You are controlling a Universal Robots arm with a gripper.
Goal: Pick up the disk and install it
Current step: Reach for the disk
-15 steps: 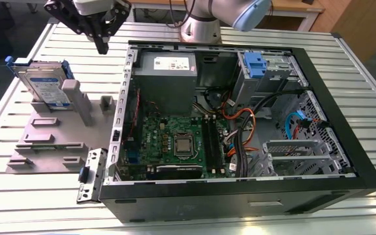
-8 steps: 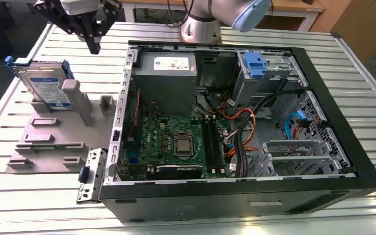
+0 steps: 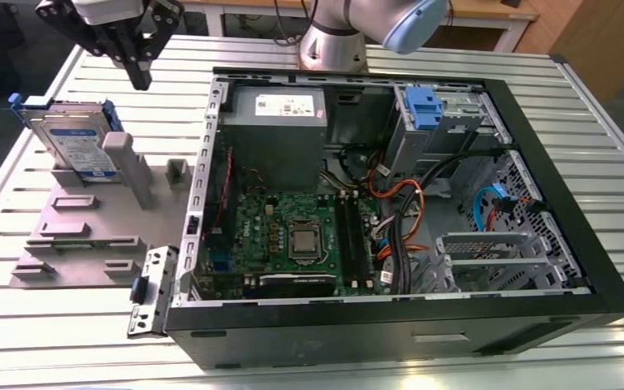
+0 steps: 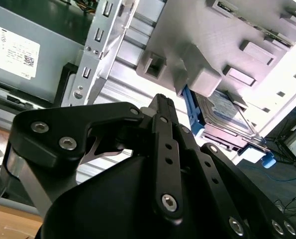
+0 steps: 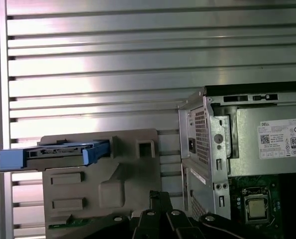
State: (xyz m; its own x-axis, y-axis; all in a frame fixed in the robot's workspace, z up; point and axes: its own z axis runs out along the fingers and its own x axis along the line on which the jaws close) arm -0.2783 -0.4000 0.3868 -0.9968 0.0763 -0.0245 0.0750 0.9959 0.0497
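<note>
Grey stand (image 3: 95, 221), the disk (image 3: 78, 146) upright in it (blue bracket), gripper (image 3: 139, 81) nearby

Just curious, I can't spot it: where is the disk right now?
The disk stands on edge in the grey stand at the exterior view's left, outside the computer case; the gripper hangs close by, apart.

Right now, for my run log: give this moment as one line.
gripper: hovers near disk, fingers shut, empty | disk: upright in stand, untouched | computer case: open
</note>
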